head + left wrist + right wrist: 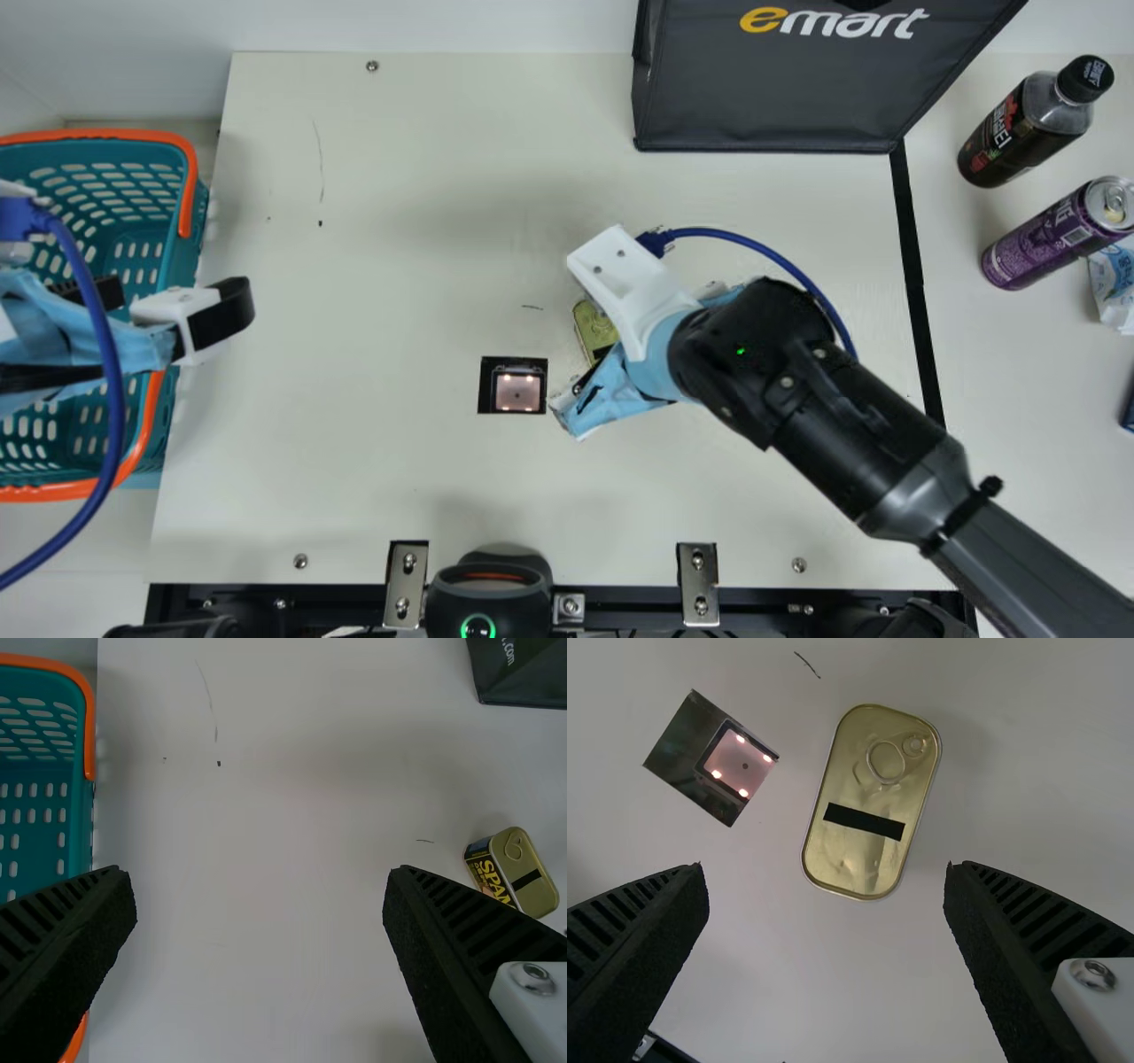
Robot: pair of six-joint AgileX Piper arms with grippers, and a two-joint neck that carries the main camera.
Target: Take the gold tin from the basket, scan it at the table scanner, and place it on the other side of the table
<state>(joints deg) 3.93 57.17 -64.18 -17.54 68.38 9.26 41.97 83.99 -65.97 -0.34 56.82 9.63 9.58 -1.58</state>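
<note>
My right gripper (589, 323) is above the gold tin (595, 330), which stands on the table just right of the scanner (517, 391) and is partly covered by that arm. In the right wrist view the tin (873, 802) shows its lid, beyond the spread fingers of the open gripper (827, 873); the scanner (735, 762) is beside it. My left gripper (177, 297) is over the right edge of the basket (184, 257). In the left wrist view that gripper (260, 873) is open and empty, with the tin (532, 873) farther off.
A black bag (780, 97) stands at the back. At the far right, beyond a black tape line (912, 257), are a dark bottle (1028, 124), a purple can (1054, 235) and a light packet (1114, 283). A black device (489, 589) is at the front edge.
</note>
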